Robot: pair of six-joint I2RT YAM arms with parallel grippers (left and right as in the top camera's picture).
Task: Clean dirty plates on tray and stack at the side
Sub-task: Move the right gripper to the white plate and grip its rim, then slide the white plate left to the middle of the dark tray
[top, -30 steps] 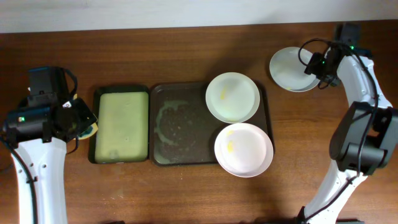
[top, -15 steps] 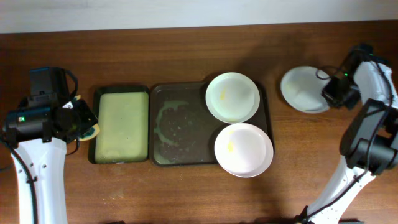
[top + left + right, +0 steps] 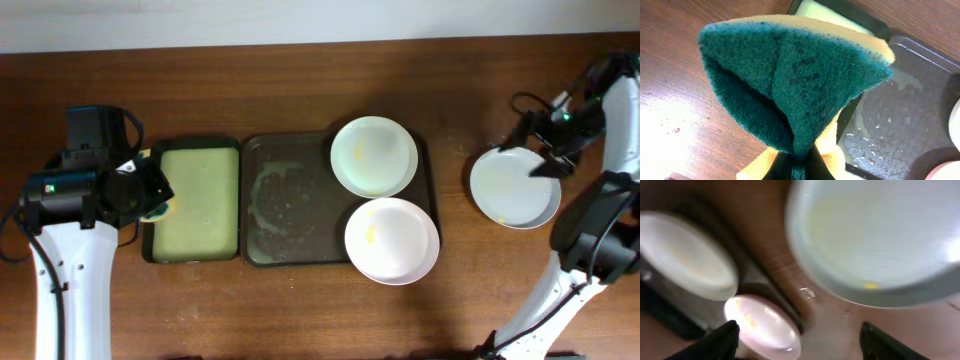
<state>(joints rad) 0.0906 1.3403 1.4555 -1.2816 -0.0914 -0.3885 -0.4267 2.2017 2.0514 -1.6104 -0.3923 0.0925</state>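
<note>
Two white plates with yellow smears lie on the right half of the dark tray (image 3: 285, 205), one at the back (image 3: 374, 156) and one at the front (image 3: 392, 240). The pale grey-blue plate (image 3: 515, 187) lies on the table right of the tray. My right gripper (image 3: 545, 150) is open at that plate's back edge. The blurred right wrist view shows the open jaws (image 3: 800, 340) with nothing between them, the grey-blue plate (image 3: 875, 240), and both white plates (image 3: 685, 255) (image 3: 765, 325). My left gripper (image 3: 799, 167) is shut on a folded green sponge (image 3: 795, 85) left of the tray (image 3: 905, 115).
A smaller tray with yellow-green lining (image 3: 197, 200) stands against the dark tray's left side, and my left gripper (image 3: 150, 195) hovers at its left rim. The dark tray's left half is wet with soapy streaks. The table's back edge meets a pale wall.
The right arm has carried the grey-blue plate right and forward from the back of the table, and its jaws now stand open. The left arm has shifted slightly right with the sponge.
</note>
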